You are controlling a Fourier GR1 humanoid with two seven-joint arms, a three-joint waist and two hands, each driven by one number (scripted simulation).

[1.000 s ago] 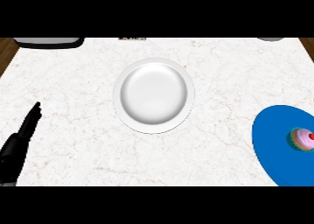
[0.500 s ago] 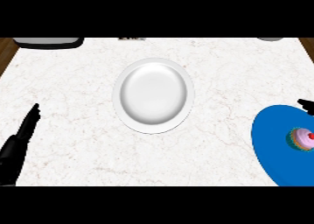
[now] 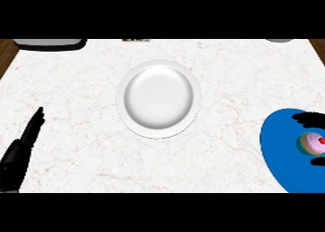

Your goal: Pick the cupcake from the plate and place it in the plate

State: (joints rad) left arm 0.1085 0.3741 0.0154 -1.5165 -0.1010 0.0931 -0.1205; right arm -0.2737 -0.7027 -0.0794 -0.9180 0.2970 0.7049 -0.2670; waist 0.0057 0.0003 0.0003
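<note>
A cupcake (image 3: 316, 143) with pink frosting and a red cherry on top sits on a blue plate (image 3: 279, 152) at the right edge of the head view. My right hand (image 3: 312, 118) comes in from the right edge. Its fingers lie just beyond the cupcake and its thumb just in front of it, with a gap on each side, so the hand is open. An empty white plate (image 3: 158, 99) lies at the counter's centre. At the lower left my left hand (image 3: 19, 156) rests open, fingers straight and pointing away from me.
A dark grey item (image 3: 48, 43) stands at the counter's back left corner. A small dark object (image 3: 135, 40) and a grey one (image 3: 279, 40) sit along the back edge. Brown wood shows beyond the counter's left and right edges.
My right hand has come in from the right edge and now brackets the cupcake on the blue plate. The left hand has barely shifted. The cupcake has not moved.
</note>
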